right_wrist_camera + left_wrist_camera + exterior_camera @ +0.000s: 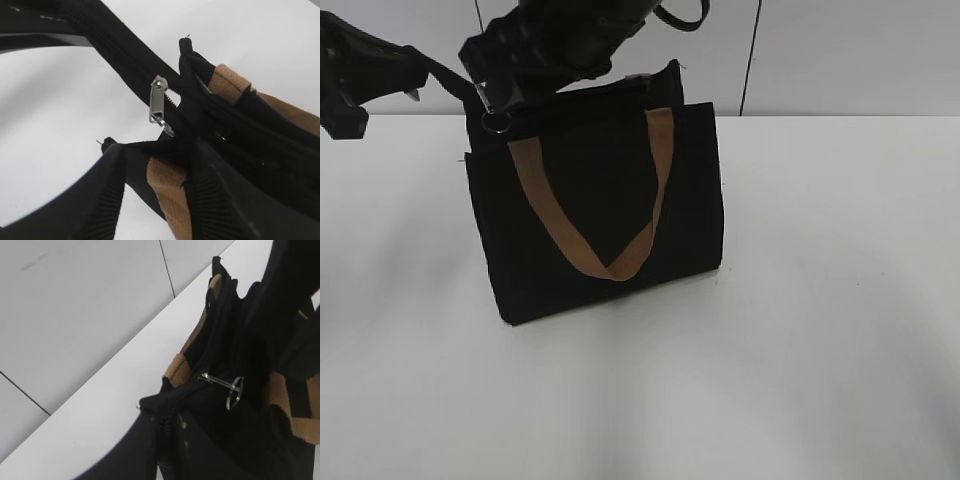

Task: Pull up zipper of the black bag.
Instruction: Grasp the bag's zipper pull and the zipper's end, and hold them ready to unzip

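Note:
The black bag (pixel 600 210) stands upright on the white table, its tan handle hanging down the front. The zipper (pixel 495 122), silver with a ring tab, sits at the bag's top left corner. It also shows in the left wrist view (pixel 233 391) and in the right wrist view (pixel 159 102). My left gripper (pixel 170 440) is shut on the black end of the zip track just short of the zipper; in the exterior view it (pixel 470 95) reaches in from the left. My right gripper (pixel 156 155) is open above the bag's top, its fingers straddling a bag wall and a tan strap (pixel 172 195). In the exterior view it (pixel 575 65) hangs over the bag.
The white table (pixel 820 330) spreads in front of and to the right of the bag. A pale panelled wall (pixel 840 50) stands right behind the bag. Both arms crowd the bag's top left.

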